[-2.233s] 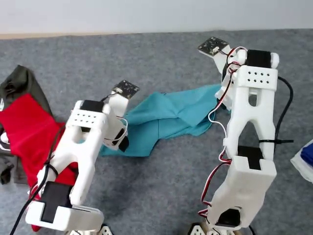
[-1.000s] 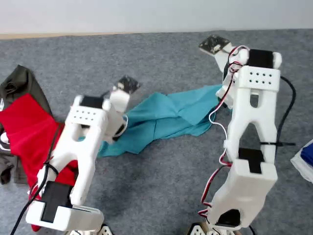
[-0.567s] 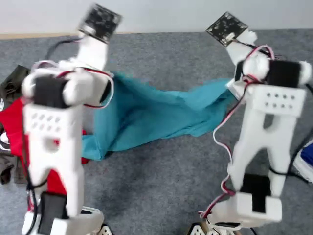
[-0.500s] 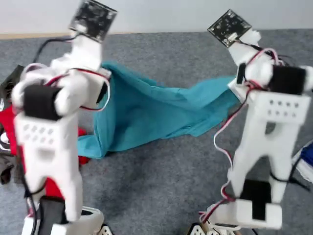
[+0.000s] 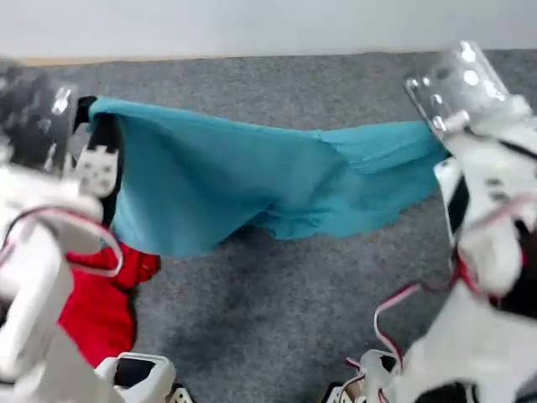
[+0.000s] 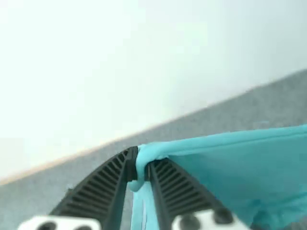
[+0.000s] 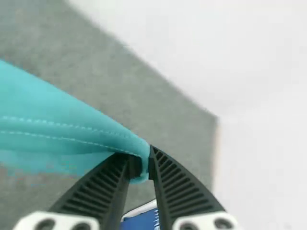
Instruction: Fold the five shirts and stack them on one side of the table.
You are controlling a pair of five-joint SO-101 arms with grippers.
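So, left gripper (image 6: 139,165): I saw its fingers (image 6: 103,184) nipped shut on one corner of the teal shirt (image 5: 252,180), held up above the left side of the surface (image 5: 277,311).
Red shirt (image 5: 101,294): it lay crumpled on the surface below the left arm, partly under the hanging teal cloth.
Teal shirt: it was stretched wide between the two arms, its top edge pulled nearly straight from one grip to the other. The body sagged in soft folds and threw a shadow on the grey surface. I could not tell whether the lower edge touched down.
Right gripper (image 7: 139,165): its fingers (image 7: 177,187) were closed on the opposite corner, by a stitched hem, and held it up over the right side.
Blue item (image 7: 144,218): a small patch showed just under the right fingers; I could not tell what it was.
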